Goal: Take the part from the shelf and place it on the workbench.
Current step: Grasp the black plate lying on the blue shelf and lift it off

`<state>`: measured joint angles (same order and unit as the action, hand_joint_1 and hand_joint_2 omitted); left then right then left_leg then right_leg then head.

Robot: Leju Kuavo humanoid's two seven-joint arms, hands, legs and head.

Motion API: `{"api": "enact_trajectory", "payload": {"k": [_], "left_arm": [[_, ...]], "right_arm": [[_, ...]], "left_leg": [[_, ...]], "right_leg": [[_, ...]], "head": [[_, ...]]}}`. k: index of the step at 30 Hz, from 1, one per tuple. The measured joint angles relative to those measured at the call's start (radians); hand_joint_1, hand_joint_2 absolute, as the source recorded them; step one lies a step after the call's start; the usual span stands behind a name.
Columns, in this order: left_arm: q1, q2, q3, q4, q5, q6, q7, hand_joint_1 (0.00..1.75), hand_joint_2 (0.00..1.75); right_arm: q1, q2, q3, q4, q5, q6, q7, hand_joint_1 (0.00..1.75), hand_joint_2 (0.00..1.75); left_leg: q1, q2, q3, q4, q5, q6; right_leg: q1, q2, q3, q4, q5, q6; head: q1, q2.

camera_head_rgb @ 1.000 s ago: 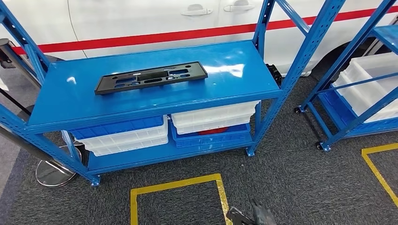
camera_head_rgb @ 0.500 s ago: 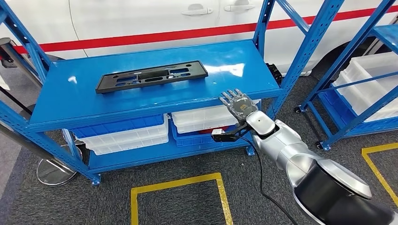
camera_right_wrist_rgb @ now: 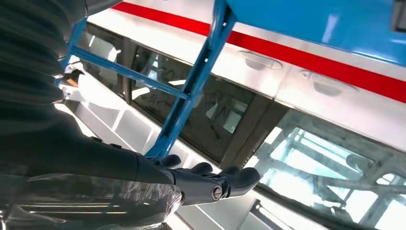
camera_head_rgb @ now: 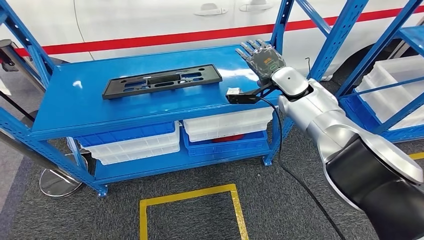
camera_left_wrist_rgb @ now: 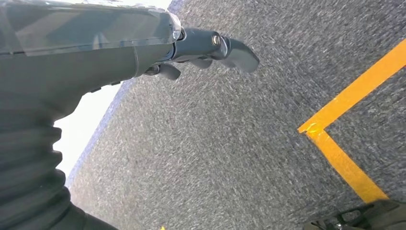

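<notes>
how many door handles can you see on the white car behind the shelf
2, side by side at the top of the head view: both door handles left of the blue shelf post. More may lie out of frame.

Flat black slotted part (camera_head_rgb: 161, 81) lies lengthwise on blue shelf (camera_head_rgb: 75, 107).

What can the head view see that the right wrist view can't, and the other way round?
The head view takes in the black part lying flat on the blue shelf, the white bins beneath it, the carpet with yellow floor tape, and the silver right arm.

The right wrist view looks up close at the car's dark windows with reflections in them.

Both show the right hand, open and holding nothing, a blue shelf post, and the white car with its red stripe and door handles.
</notes>
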<state>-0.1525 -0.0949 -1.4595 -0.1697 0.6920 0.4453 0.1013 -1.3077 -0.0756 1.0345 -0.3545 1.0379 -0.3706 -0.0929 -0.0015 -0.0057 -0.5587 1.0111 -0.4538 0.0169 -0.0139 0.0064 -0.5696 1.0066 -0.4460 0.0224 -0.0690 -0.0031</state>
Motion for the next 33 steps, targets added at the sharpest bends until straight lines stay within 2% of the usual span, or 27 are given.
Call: {"api": "enact_trajectory", "payload": {"k": [2, 6, 11, 16, 21, 28, 33], "left_arm": [[-0.001, 0.0, 0.0, 0.0, 0.0, 0.0, -0.001, 0.0, 1.75], [0.0, 0.0, 0.0, 0.0, 0.013, 0.0, -0.016, 0.0, 0.0], [-0.002, 0.0, 0.019, 0.0, 0.083, -0.014, -0.09, 0.0, 0.0], [0.0, 0.0, 0.051, 0.0, 0.132, -0.025, -0.141, 0.0, 0.0], [0.009, 0.0, 0.111, 0.0, 0.218, -0.03, -0.176, 0.0, 0.0], [0.015, 0.0, 0.209, 0.0, 0.308, -0.065, -0.225, 0.0, 0.0], [0.016, 0.0, 0.239, 0.0, 0.315, -0.068, -0.233, 0.0, 0.0]], "right_arm": [[-0.001, 0.003, -0.007, -0.003, -0.002, -0.001, -0.001, 0.0, 1.75], [0.001, 0.007, -0.028, -0.008, -0.036, 0.007, -0.023, 0.0, 1.75], [0.066, 0.014, -0.066, -0.008, -0.131, 0.018, -0.098, 0.0, 1.75], [0.17, 0.03, -0.09, -0.015, -0.195, 0.02, -0.118, 0.0, 1.75], [0.201, 0.034, -0.131, -0.029, -0.248, 0.065, -0.133, 0.0, 1.75], [0.237, 0.032, -0.158, -0.033, -0.253, 0.065, -0.133, 0.0, 1.75], [0.26, 0.019, -0.17, -0.047, -0.254, 0.045, -0.13, 0.0, 1.75]], "left_leg": [[0.0, 0.0, 0.0, 0.0, 0.0, 0.0], [0.0, 0.0, 0.0, 0.0, 0.0, 0.0], [0.0, -0.001, 0.0, 0.0, 0.0, 0.0], [0.0, -0.001, 0.0, 0.0, 0.0, 0.0], [0.0, -0.001, 0.0, 0.0, 0.0, 0.0], [0.0, -0.001, 0.0, 0.0, 0.0, 0.0], [0.0, -0.001, 0.0, 0.0, 0.0, 0.0]], "right_leg": [[0.0, 0.0, 0.0, 0.0, 0.0, 0.0], [0.0, 0.0, 0.0, 0.0, 0.0, 0.0], [0.0, -0.001, 0.001, 0.0, 0.0, 0.0], [0.0, 0.0, 0.0, 0.0, 0.0, 0.0], [0.0, -0.001, 0.0, 0.0, 0.0, 0.0], [0.0, 0.0, 0.0, 0.0, 0.0, 0.0], [0.0, 0.0, 0.0, 0.0, 0.0, 0.0]], "head": [[0.0, 0.0], [0.0, 0.0], [0.0, 0.0], [0.0, 0.0], [0.0, 0.0], [0.0, 0.0], [0.0, 0.0]]}}
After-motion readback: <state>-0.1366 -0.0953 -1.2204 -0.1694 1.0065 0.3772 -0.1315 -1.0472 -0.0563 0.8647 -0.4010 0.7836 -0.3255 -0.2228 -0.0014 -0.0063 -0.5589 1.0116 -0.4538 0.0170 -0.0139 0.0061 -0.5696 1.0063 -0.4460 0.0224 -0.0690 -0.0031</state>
